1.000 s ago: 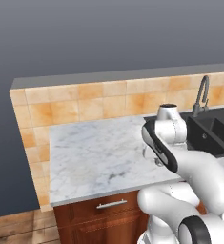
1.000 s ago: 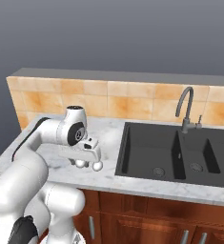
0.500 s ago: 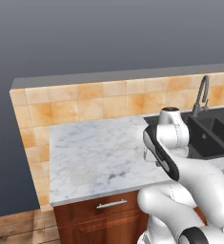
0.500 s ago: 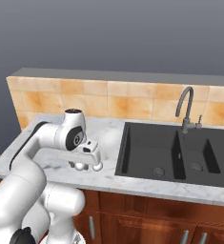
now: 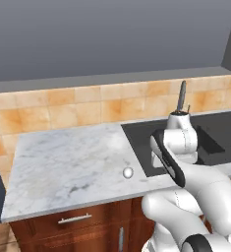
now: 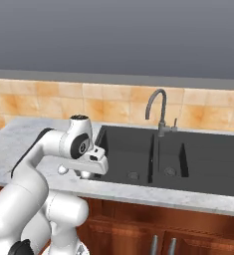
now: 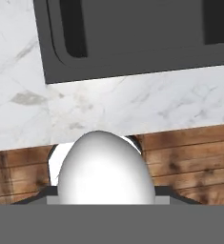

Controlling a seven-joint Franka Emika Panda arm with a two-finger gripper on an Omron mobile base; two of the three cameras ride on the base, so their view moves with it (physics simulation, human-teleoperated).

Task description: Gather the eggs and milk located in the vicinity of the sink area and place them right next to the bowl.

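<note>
A white egg (image 7: 106, 169) fills the bottom of the hand view, with my gripper (image 7: 106, 193) shut on it. It hangs above the marble counter's front edge, just left of the dark sink (image 7: 132, 38). From the right base view the gripper (image 6: 86, 174) points down beside the sink (image 6: 128, 149). A second egg (image 5: 128, 173) lies loose on the counter left of the sink (image 5: 136, 142), and this egg (image 6: 62, 170) also appears just left of my hand. The milk and the bowl are out of view.
A curved grey faucet (image 6: 156, 107) stands behind the basin. The marble counter (image 5: 63, 162) stretches left of the sink, backed by an orange tiled wall (image 5: 87, 110). Wooden cabinet fronts (image 5: 72, 221) and floor lie below the counter edge.
The whole picture has shifted left, so the base has driven right along the counter and the sink sits nearer the middle. The gripper stays shut on the egg.
</note>
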